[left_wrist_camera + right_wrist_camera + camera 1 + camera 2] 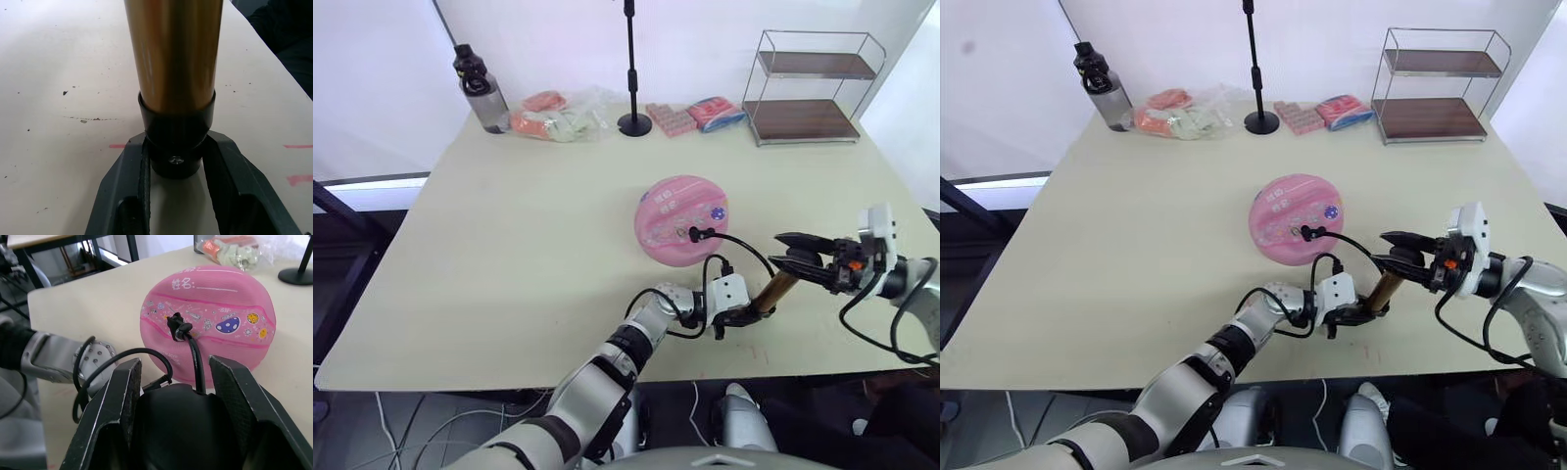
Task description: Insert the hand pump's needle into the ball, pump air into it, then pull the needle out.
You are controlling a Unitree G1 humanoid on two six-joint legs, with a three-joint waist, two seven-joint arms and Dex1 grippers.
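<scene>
Pink ball [680,218] at frame centre, needle [694,234] already seated; left hand [736,315] clamps hand pump [771,294] base, right hand [795,259] grips its handle; pumping and withdrawal remain.

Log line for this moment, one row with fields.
needle: fitting seated in ball | left gripper: shut on pump base cap | right gripper: around pump handle | hose: arcing from ball to pump | stage: pumping

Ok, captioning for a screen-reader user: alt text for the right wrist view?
The pump's black hose plugs into a pink ball on a cream table. The right gripper clasps the pump's black handle in the foreground.
</scene>
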